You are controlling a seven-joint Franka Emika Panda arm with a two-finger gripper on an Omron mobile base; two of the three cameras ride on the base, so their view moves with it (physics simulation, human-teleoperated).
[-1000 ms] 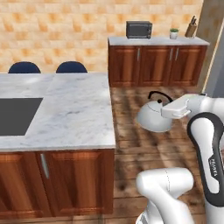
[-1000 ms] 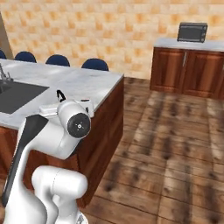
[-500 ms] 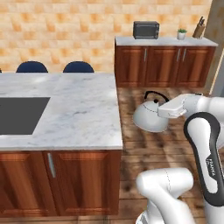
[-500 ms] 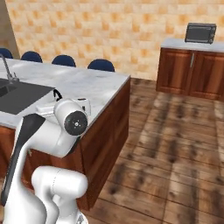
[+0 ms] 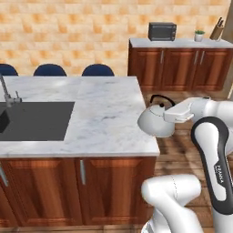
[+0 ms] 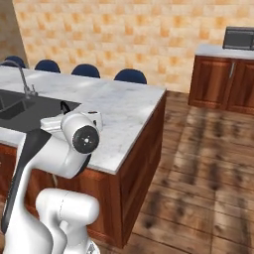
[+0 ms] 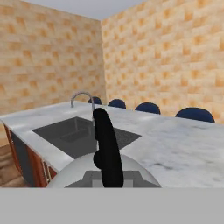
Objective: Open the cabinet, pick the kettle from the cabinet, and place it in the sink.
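The silver-grey kettle (image 5: 154, 123) hangs in the air just off the right end of the marble island, level with its top. My gripper (image 5: 165, 113) is shut on the kettle's black arched handle (image 7: 106, 148). In the hand view the kettle's rounded body (image 7: 74, 174) sits right below the camera. Beyond it the dark grey sink (image 7: 83, 135) lies recessed in the counter, with its slim silver tap (image 7: 81, 97) behind. The sink (image 5: 38, 119) is at the island's left part, well left of the kettle. The sink (image 6: 17, 110) also lies beyond the arm in the right base view. The cabinet is in view.
Several blue chairs (image 5: 50, 69) line the island's far side. Lower wooden cabinets (image 5: 179, 68) stand at the back right wall, carrying a black toaster oven (image 5: 162, 31), a small plant (image 5: 199, 34) and a knife block (image 5: 216, 29). Wooden floor (image 6: 198, 163) stretches right of the island.
The whole picture has shifted as the base drove along the island: the sink and tap have come into the left base view. The kettle stays in the shut gripper.
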